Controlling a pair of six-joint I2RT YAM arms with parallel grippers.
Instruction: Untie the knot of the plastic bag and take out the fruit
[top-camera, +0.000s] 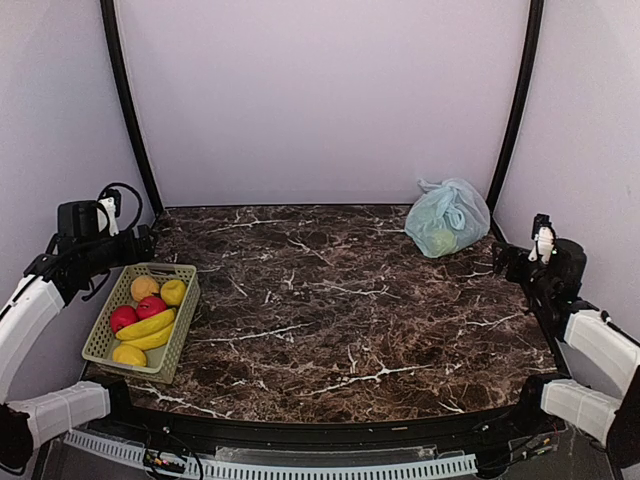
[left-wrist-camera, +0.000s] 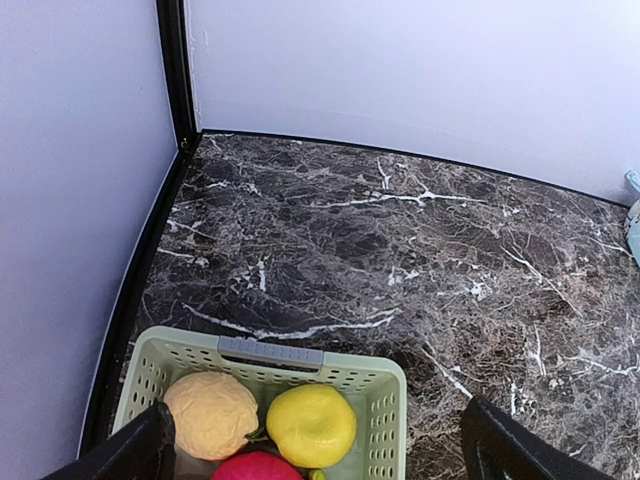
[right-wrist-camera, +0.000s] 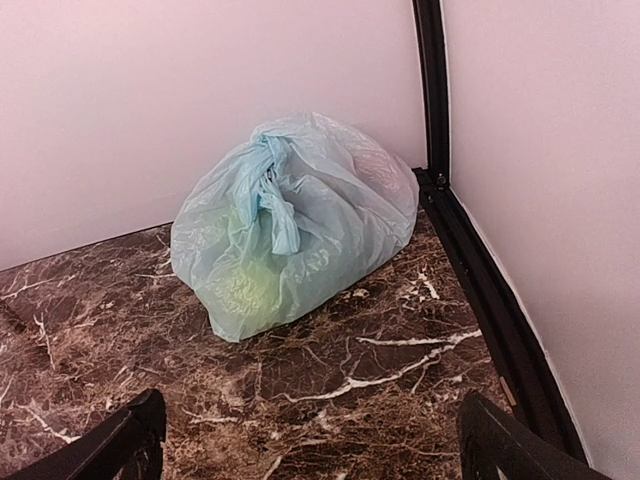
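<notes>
The plastic bag (top-camera: 447, 217) is pale blue-green and translucent, and it sits tied shut in the far right corner of the dark marble table. In the right wrist view the bag (right-wrist-camera: 330, 215) fills the middle, with the knot (right-wrist-camera: 268, 165) twisted on its upper front. A green fruit (right-wrist-camera: 250, 280) glows dimly through the plastic; other fruit inside is hidden. My right gripper (right-wrist-camera: 312, 425) stands open a short way in front of the bag, touching nothing. Far across the table at the left edge, my left gripper (left-wrist-camera: 318, 440) hangs open over a basket.
A pale green basket (top-camera: 185, 330) at the left edge holds bananas (top-camera: 148, 328), red apples (top-camera: 150, 306) and yellow and orange fruits. Its handled rim (left-wrist-camera: 270, 352) lies just under the left fingers. Black frame posts run up both back corners, one right beside the bag.
</notes>
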